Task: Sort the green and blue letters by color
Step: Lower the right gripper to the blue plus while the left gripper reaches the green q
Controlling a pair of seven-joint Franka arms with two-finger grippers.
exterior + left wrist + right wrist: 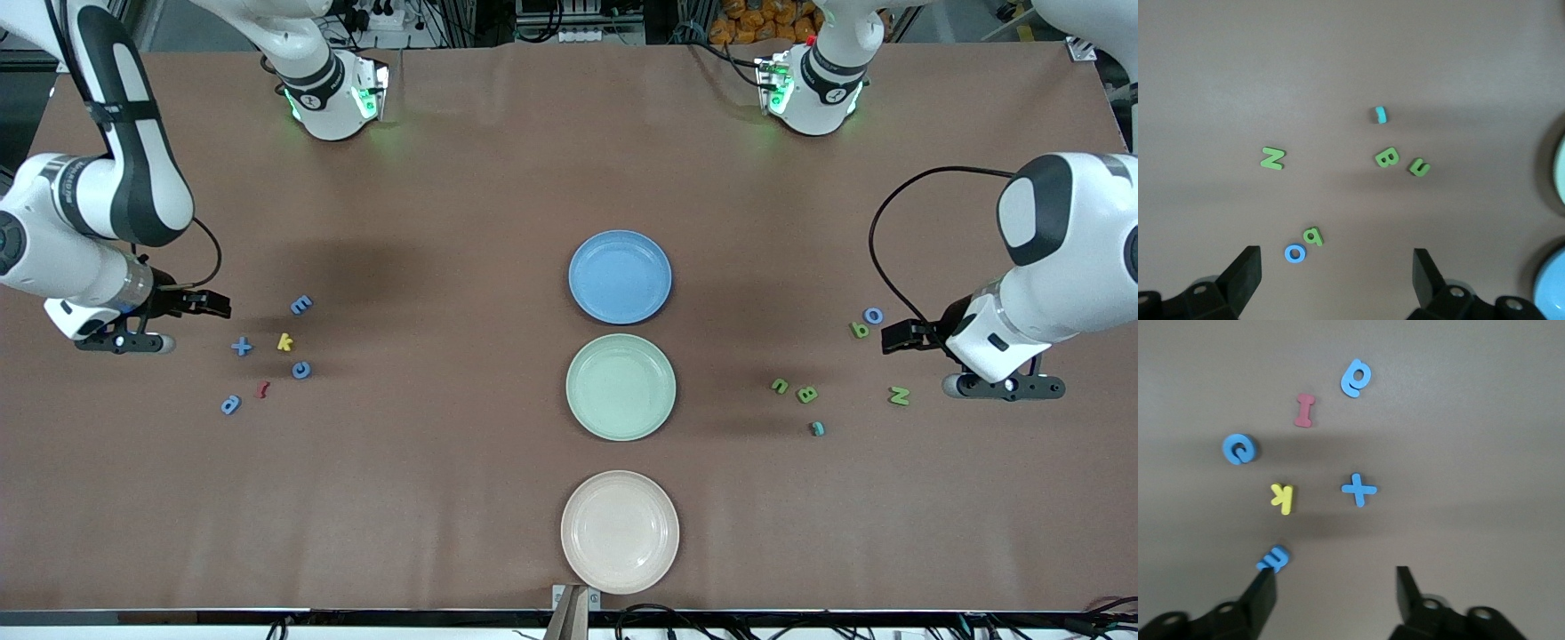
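Best done by lowering the right claw [1337, 587], hovering spread and empty just short of the blue plus [1359, 489], squarely over that letter before closing, clear of the yellow k [1283, 498], while the left claw [1337, 272] waits released near the blue o [1295, 253].

Left claw [1337, 273] open, empty, over table; blue o [1295, 253] touching green letter [1314, 236].

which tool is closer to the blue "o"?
Left. The left tool hangs open right beside the blue "o" and the green letter touching it. The right tool is open over the letters at the right arm's end of the table.
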